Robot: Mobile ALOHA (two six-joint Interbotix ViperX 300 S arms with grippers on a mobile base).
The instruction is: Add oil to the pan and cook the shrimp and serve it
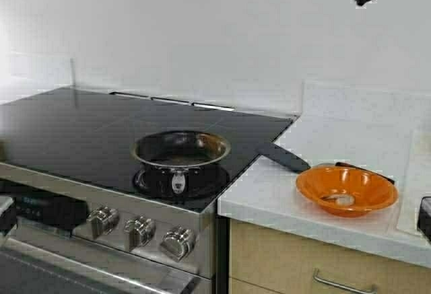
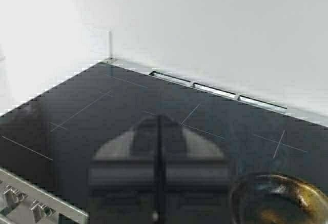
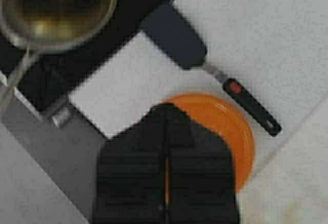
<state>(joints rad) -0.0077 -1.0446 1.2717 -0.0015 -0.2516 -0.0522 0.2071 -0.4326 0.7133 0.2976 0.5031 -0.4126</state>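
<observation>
Right gripper (image 3: 166, 183): fingers pressed together, nothing between them, poised high above the orange bowl (image 1: 347, 190); only a dark tip of it shows at the upper corner of the high view.

Left gripper (image 2: 159, 178): fingers likewise together, empty, high over the stovetop (image 1: 81, 129) at about 9 o'clock from the pan.

Shrimp (image 1: 343, 200): one pale curled piece lying in the well of the bowl, on the counter (image 1: 269, 193) at 3 o'clock from the pan.

Pan (image 1: 180, 149): seated on the front burner, short handle toward the knobs (image 1: 141, 230); a yellowish film of oil (image 3: 51, 24) coats its floor, so the oiling looks done. No jug in view.

Spatula (image 3: 192, 55): black head overlapping the stove edge, handle running back behind the bowl, between pan and bowl.

Step in hand, by judgement: moving the shrimp from bowl to pan. Handling notes:
- Right gripper must part its fingers before descending, and come straight down onto the piece.
- Small and probably slick; a light, centred pinch suits it.
- Bowl is shallow and may slide if the rim is nudged.
- Carry toward 9 o'clock, clearing the spatula; release low to avoid spatter.
</observation>
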